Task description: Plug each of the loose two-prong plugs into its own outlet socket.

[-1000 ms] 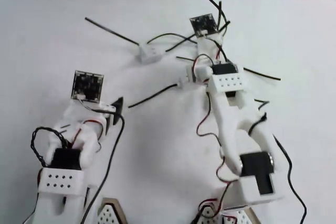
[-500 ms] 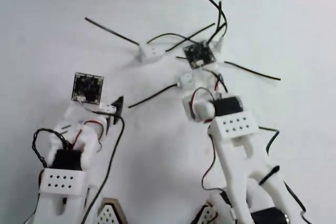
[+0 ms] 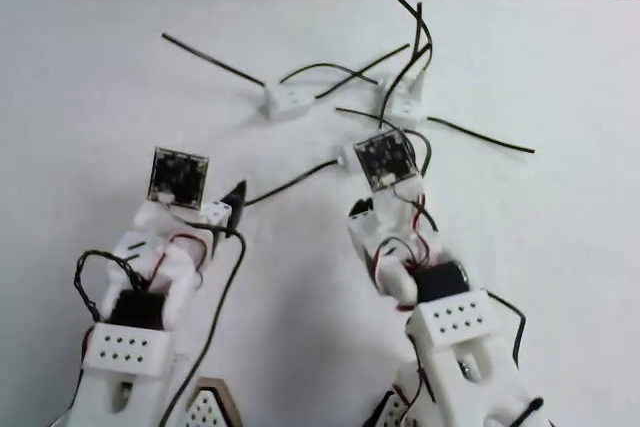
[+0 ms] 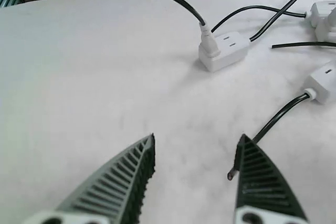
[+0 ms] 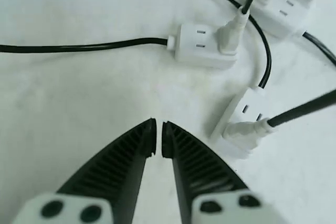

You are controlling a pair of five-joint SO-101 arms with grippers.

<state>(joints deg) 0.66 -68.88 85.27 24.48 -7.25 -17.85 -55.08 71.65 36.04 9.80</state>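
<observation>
**Both arms at the socket cluster, late stage of the plugging task.** My left claw (image 4: 194,153) is released. Its fingers stand wide apart, low over the white table (image 4: 79,66), and grasp nothing. My right claw (image 5: 159,139) is clenched, with the fingertips all but touching and nothing between them.

Ahead of the left claw lies the lone socket block (image 4: 226,51), with a white plug (image 4: 208,31) seated in its end. Ahead of the right claw lies the corded socket block (image 5: 197,43), with an angled plug (image 5: 231,31) pushed into its end. Nearer to that claw, the second socket block (image 5: 242,109) carries a third plug (image 5: 245,129). Beyond both, the far socket block (image 5: 286,4) takes further leads, but I cannot tell how many.

The long black cord (image 5: 79,47) runs from the corded socket block across the table. Its bare tip ends just beside one of my left fingers (image 4: 252,182).

Progress, as I judge it: every plug I can find sits in a socket, and none lies loose on the table. The free black ends look like cut cord stubs rather than plugs. The task therefore reads as finished or nearly so. What may be left is to confirm that each plug is fully home. From above, part of the cluster lies hidden under my right wrist, so I cannot rule out an unseated plug there.
</observation>
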